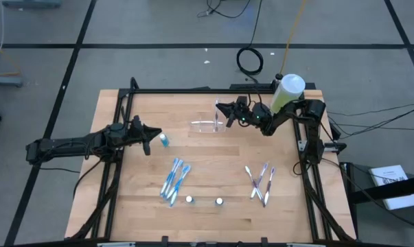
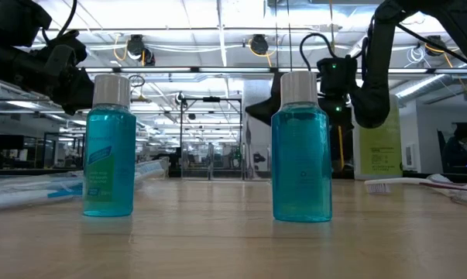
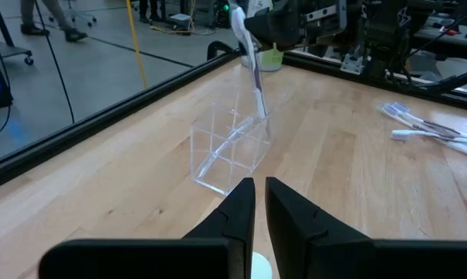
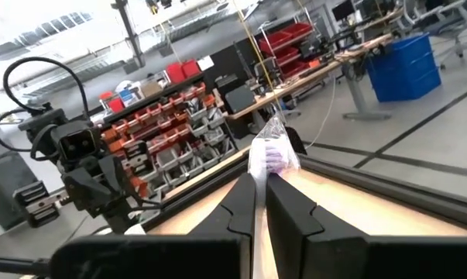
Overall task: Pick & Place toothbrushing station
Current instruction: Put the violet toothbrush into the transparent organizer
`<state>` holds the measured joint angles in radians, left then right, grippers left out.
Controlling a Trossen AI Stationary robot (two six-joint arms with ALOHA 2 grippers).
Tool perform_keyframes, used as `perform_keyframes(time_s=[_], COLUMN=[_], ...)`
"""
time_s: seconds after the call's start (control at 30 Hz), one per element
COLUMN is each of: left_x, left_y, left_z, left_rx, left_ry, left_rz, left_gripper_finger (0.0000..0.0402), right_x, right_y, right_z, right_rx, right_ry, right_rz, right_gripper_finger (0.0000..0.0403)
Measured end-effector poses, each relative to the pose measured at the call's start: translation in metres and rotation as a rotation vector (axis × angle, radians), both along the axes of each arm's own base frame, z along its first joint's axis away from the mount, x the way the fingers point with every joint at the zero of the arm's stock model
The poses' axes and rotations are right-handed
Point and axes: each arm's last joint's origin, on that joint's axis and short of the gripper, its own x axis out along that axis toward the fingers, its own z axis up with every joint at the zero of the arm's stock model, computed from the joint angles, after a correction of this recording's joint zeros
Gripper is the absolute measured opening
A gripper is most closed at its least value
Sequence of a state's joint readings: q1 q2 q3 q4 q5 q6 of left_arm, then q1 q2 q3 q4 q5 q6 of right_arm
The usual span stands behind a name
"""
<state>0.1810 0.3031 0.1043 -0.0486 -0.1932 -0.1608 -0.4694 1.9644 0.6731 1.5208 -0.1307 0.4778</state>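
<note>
Workshop: parts-bin racks [image 4: 167, 128], workbenches.

Both arms are matte black, built of slim jointed segments; the left gripper [image 3: 260, 203] ends in two dark, tapering, flat-sided fingers; the right gripper [image 4: 260, 203] matches; black cables trail behind it along the arm.

Overhead camera straight down, low camera level behind two bottles [image 2: 109, 147], wrist cameras forward, all sharing the tabletop [image 1: 213, 185].
</note>
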Motion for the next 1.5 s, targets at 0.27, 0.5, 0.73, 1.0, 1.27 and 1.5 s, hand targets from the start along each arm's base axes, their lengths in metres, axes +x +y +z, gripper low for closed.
perform_keyframes(time_s=[0.27, 0.5, 0.73, 1.0, 1.27, 1.5], left_x=[0.000, 0.000, 0.000, 0.000, 0.000, 0.000], left_y=[0.000, 0.000, 0.000, 0.000, 0.000, 0.000], left_z=[0.000, 0.000, 0.000, 0.000, 0.000, 0.000], left_rx=[0.000, 0.000, 0.000, 0.000, 0.000, 0.000], left_ry=[0.000, 0.000, 0.000, 0.000, 0.000, 0.000], left_rz=[0.000, 0.000, -0.001, 0.000, 0.000, 0.000], left_gripper_finger=[0.0037, 0.0037, 0.0037, 0.0037, 0.0037, 0.0037], right_x=[0.000, -0.001, -0.001, -0.006, -0.006, -0.011], right_y=[0.000, -0.001, -0.003, -0.012, -0.010, 0.001], right_z=[-0.001, -0.003, -0.003, -0.009, 0.001, 0.029], right_rx=[-0.002, -0.035, -0.100, -0.111, -0.190, -0.258], right_ry=[0.015, 0.042, 0.064, 0.133, 0.196, 0.305], right_rz=[-0.016, -0.039, -0.053, -0.059, -0.005, 0.022], right_gripper_finger=[0.0023, 0.0061, 0.0086, 0.0123, 0.0188, 0.0231])
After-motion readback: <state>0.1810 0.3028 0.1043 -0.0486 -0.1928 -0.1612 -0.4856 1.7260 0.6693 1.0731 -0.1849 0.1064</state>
